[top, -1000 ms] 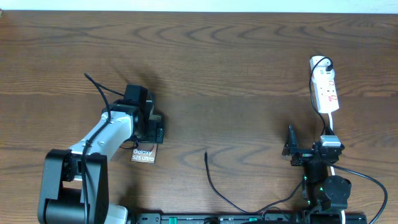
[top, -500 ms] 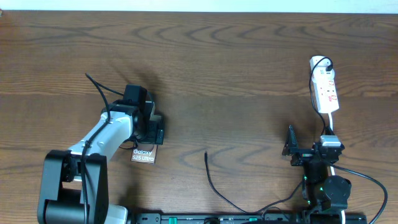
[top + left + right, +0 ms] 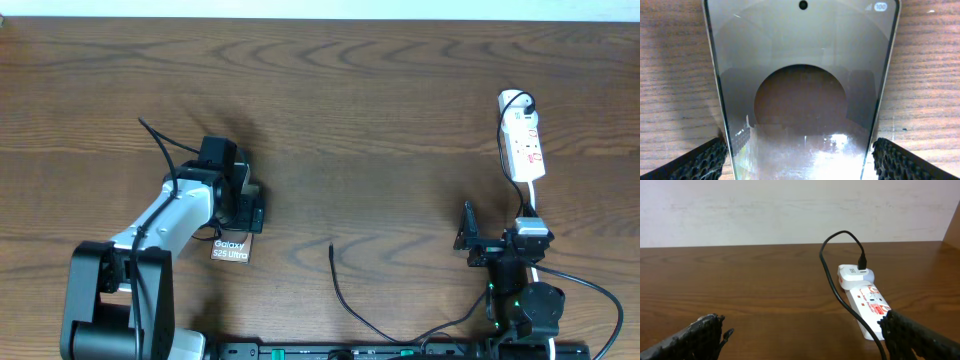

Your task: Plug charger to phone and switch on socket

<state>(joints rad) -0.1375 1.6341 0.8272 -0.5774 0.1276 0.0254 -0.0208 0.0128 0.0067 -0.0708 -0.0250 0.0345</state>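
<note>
Phone (image 3: 800, 90) on table (image 3: 927, 75), pinched widthwise by left gripper (image 3: 799, 152).

On the table (image 3: 380, 100), the phone (image 3: 232, 247) lies flat in the lower left of the overhead frame, partly under the left gripper (image 3: 250, 215). In the wrist view the gripper's fingers (image 3: 700, 162) stand one at each long side of the phone. The socket (image 3: 523, 140) lies at the upper right, well apart from the phone, with the right gripper (image 3: 468, 240) below it. The charger (image 3: 345, 295) runs up from the bottom centre, its tip between phone and right gripper, touching neither.
</note>
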